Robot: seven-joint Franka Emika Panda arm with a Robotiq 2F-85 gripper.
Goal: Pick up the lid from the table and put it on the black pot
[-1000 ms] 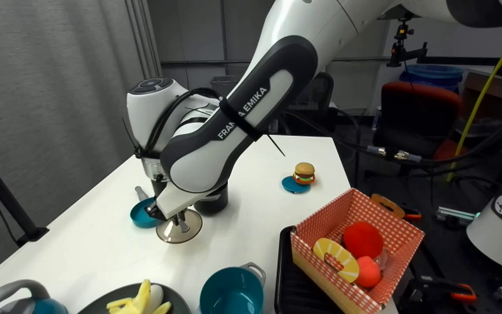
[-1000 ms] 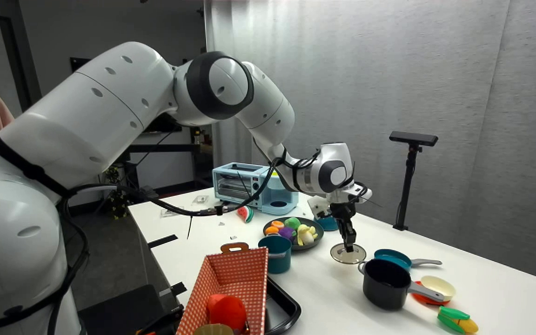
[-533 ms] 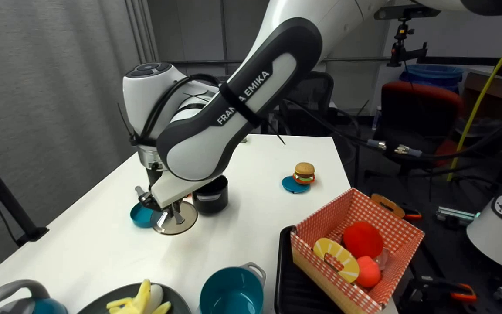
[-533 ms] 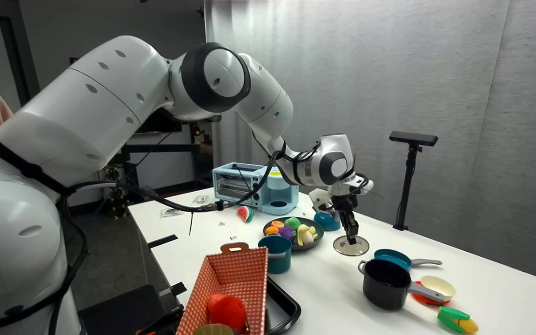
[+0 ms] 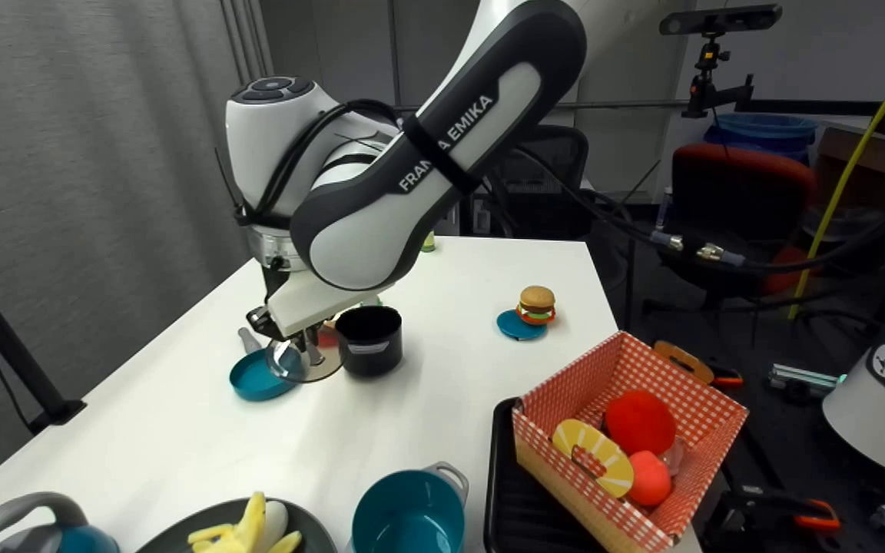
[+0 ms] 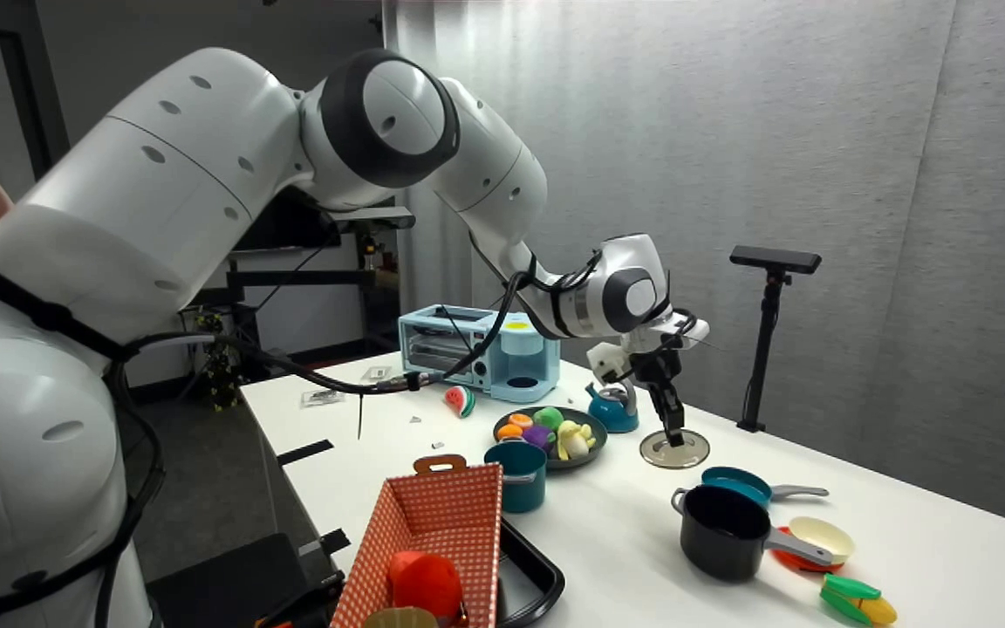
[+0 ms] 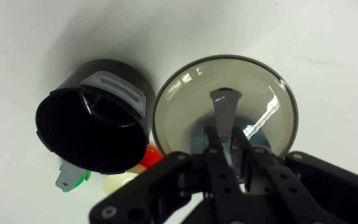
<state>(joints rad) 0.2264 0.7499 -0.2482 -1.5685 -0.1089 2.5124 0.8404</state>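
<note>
The lid is a round, see-through, smoky disc with a dark rim and a grey handle. It shows in the wrist view (image 7: 182, 102) and in both exterior views (image 5: 327, 370) (image 6: 693, 453). My gripper (image 7: 223, 132) is shut on the lid's grey handle, with one finger on each side, and holds the lid above the table. The gripper also shows in both exterior views (image 5: 308, 347) (image 6: 673, 434). The black pot (image 7: 89, 133) stands beside the lid, open at the top, with a grey handle; it also shows in both exterior views (image 5: 372, 349) (image 6: 721, 545).
A teal pan (image 5: 258, 376) stands beside the black pot, partly seen through the lid. A cream bowl (image 6: 821, 536) and toy corn (image 6: 856, 600) lie past the pot. A teal pot (image 6: 520, 488), a food plate (image 6: 594, 449) and a checkered basket (image 5: 565, 384) stand on the table.
The gripper has risen with the lid in it. In the exterior views the lid has moved up in the picture, away from the table, toward the teal pan. The black pot has not moved.
</note>
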